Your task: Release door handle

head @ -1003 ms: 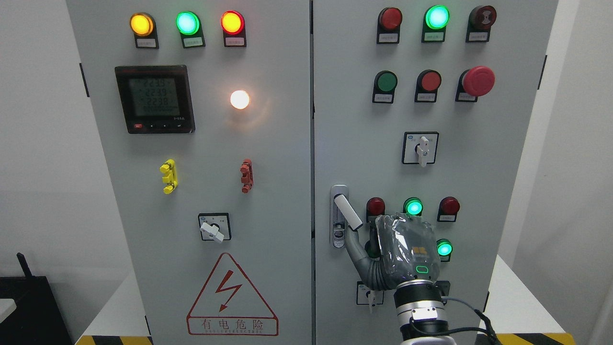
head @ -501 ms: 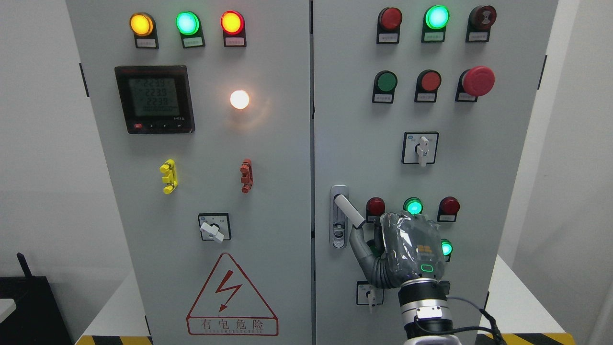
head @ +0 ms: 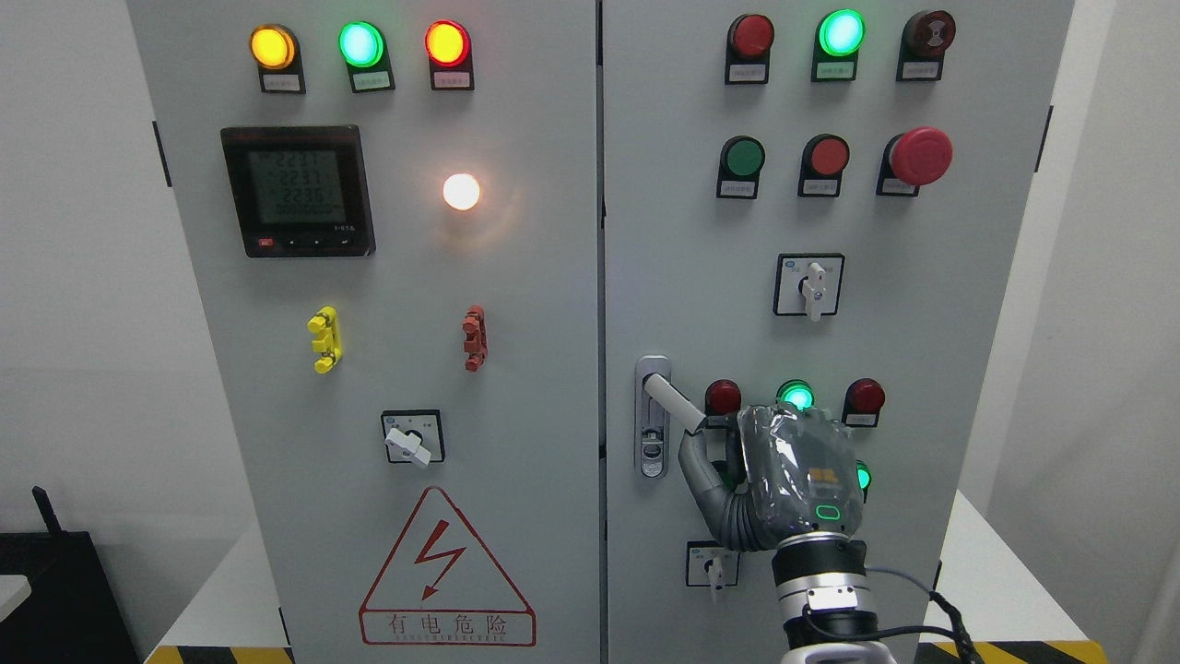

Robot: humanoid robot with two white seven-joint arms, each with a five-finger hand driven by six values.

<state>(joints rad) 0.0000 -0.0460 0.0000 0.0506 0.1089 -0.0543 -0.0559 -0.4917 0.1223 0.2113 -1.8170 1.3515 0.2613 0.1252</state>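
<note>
Right hand (head: 779, 480) thumb presses against the stiff metal door handle (head: 673, 402) at its free tip.

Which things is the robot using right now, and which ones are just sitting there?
For the job:
- right robot hand, its thumb at the handle's tip
- door handle, tilted out from its lock plate

Just there:
- red mushroom button
- digital meter
- yellow clip and red clip
- rotary switch
- warning triangle
</note>
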